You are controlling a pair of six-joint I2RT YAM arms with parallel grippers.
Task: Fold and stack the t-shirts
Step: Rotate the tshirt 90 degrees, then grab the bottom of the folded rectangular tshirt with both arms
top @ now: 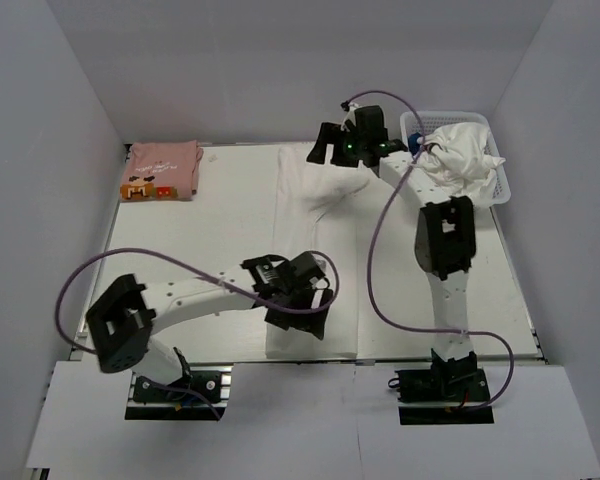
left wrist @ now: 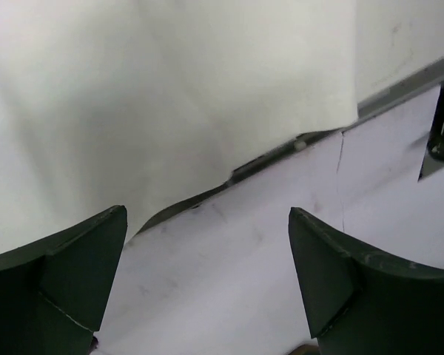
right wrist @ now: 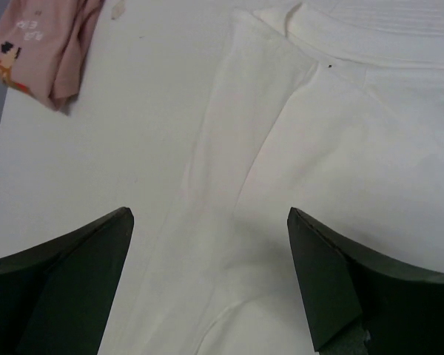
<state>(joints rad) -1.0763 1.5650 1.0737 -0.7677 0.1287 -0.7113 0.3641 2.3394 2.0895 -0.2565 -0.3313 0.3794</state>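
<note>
Left gripper [left wrist: 207, 218]: jaws wide, empty, over the near hem of the white t-shirt [top: 315, 215], which is partly folded into a long strip mid-table [top: 180, 250]. Right gripper [right wrist: 211, 214]: jaws wide, empty, above its collar end. Pink t-shirt [top: 165, 165]: folded, far left corner.

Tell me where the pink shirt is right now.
In the overhead view the pink shirt lies folded at the far left corner of the table, apart from the white shirt partly folded into a long strip mid-table.

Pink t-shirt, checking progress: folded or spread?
Folded: the pink t-shirt is a compact rectangle with doubled-over edges.
</note>
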